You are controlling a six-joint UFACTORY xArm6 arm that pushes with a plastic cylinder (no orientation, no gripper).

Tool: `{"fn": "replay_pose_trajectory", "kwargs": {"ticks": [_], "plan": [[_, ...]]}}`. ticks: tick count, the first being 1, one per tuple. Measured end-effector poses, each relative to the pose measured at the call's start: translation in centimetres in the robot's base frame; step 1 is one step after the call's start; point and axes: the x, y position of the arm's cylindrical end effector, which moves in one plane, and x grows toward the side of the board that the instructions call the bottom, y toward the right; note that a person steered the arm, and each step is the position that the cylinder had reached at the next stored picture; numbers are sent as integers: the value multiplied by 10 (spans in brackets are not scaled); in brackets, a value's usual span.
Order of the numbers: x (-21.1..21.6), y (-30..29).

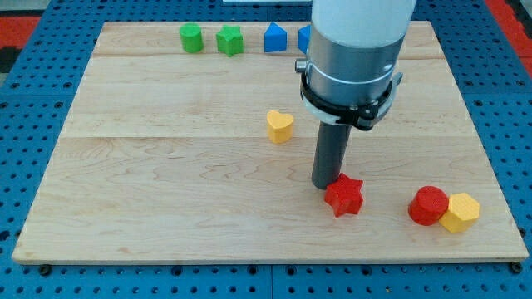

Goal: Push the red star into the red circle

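near the view's bottom, right of centre on the wooden board (166, 191), sits the red star (344, 195), chunky, points out, lying flat. the red circle (428, 205) is off to its right, apart, touching a yellow hexagon (460, 212). the arm comes straight down from the top, rod upright. no pincer here, just my tip (325, 184), touching the star's upper-left edge. a yellow heart (279, 126) sits further up.

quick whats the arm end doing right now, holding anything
No gripper: my tip, the end of a straight dark rod, holds nothing. It sits against the upper-left edge of the red star block, with the red circle block to the view's right.
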Motion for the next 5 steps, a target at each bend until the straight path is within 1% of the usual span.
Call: {"fn": "replay_pose_trajectory", "kwargs": {"ticks": [1, 2, 3, 5], "plan": [[5, 3], [15, -27], [24, -24], [14, 35]]}}
